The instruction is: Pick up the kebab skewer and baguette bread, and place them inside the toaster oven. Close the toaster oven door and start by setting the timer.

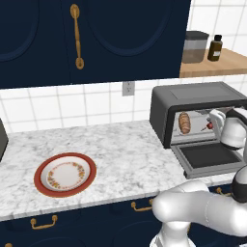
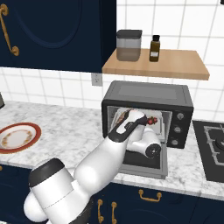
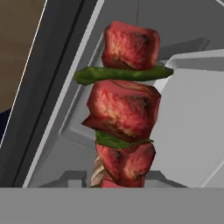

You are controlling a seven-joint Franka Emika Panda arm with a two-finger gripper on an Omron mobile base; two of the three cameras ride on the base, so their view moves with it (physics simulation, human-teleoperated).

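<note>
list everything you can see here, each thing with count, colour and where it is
toaster oven: 1, dark grey, on the marble counter under the shelf
toaster oven door: 1, dark grey, dropped open flat
baguette bread: 1, golden-brown, inside the oven at its left
kebab skewer: 1, red meat with green pieces, inside the oven opening, at the tool
plate: 1, red rim with floral white centre, on the counter left of the oven
canister: 1, grey, on the wooden shelf
bottle: 1, dark brown, on the shelf beside the canister
stove: 1, black, right of the oven
robot arm: 1, white, reaching into the oven

toaster oven [image 1: 193, 94] mouth open, baguette bread [image 1: 184, 123] filling its left, right side taken by the kebab skewer
</note>
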